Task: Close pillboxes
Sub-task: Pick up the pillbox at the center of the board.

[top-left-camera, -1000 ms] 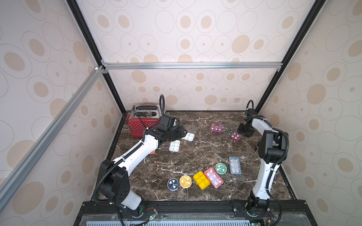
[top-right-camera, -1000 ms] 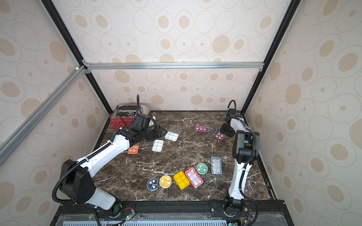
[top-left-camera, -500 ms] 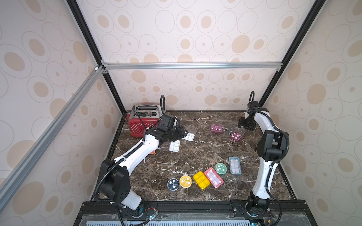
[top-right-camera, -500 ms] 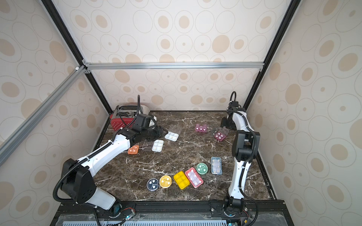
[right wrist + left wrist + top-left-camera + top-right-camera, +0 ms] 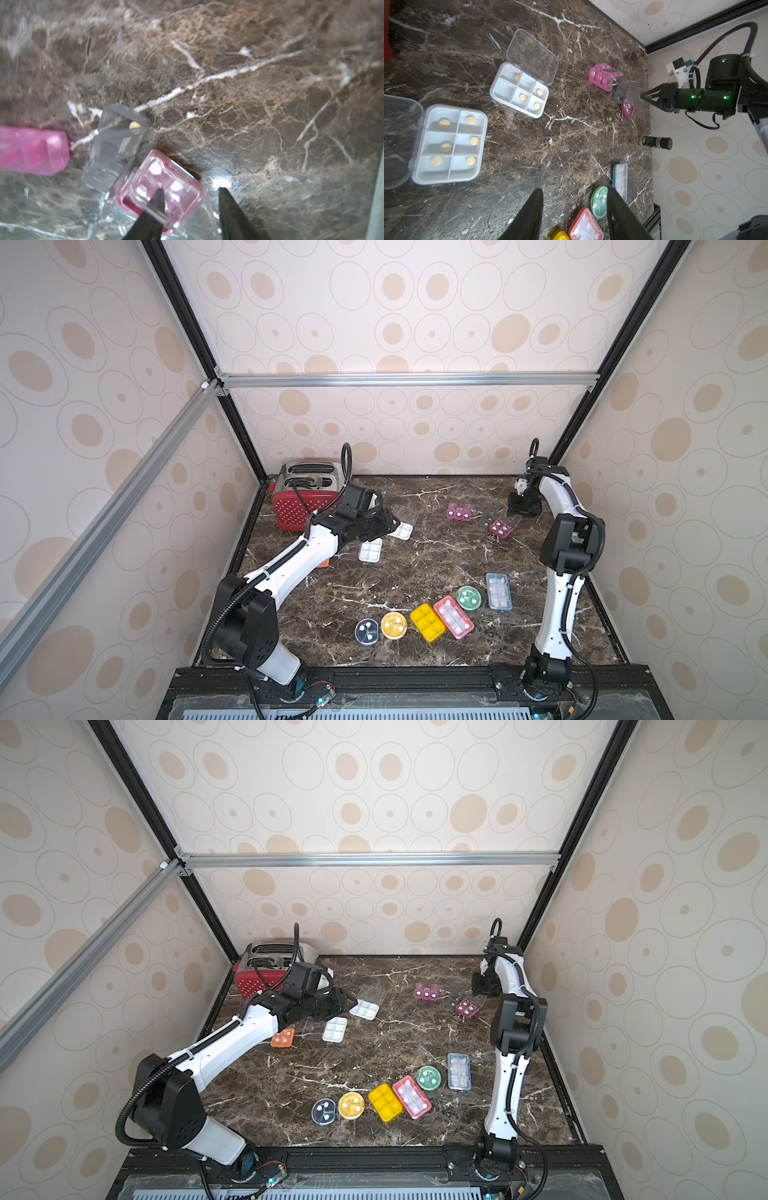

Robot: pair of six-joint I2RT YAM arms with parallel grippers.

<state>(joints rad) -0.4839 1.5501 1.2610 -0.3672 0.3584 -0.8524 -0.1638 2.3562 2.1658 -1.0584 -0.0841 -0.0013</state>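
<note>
- Shows, against a second ago, the right gripper (image 5: 190,190) drawn up and back from the dark pink pill box (image 5: 176,187) toward the far right corner; finds the left arm much as before.
- Keeps the right fingers (image 5: 158,199) apart, gripping nothing: one tip over the box's clear top, the other over bare table (image 5: 270,83); contact impossible to tell.
- Shows a clear plastic piece (image 5: 116,143) touching that box, and a light pink box (image 5: 31,149) just beside.
- Holds the left gripper (image 5: 574,190) open and empty above the table, near a white box (image 5: 519,91) and a second white box (image 5: 448,143), both with lids open and pills showing.
- Leaves an orange box (image 5: 283,1038) beside the left arm.
- Lines up near the front edge: round blue box (image 5: 367,631), round yellow box (image 5: 393,625), yellow box (image 5: 427,622), red box (image 5: 453,617), green box (image 5: 468,598), pale blue box (image 5: 498,591).
- Puts a toaster (image 5: 305,497) in the far left corner.
</note>
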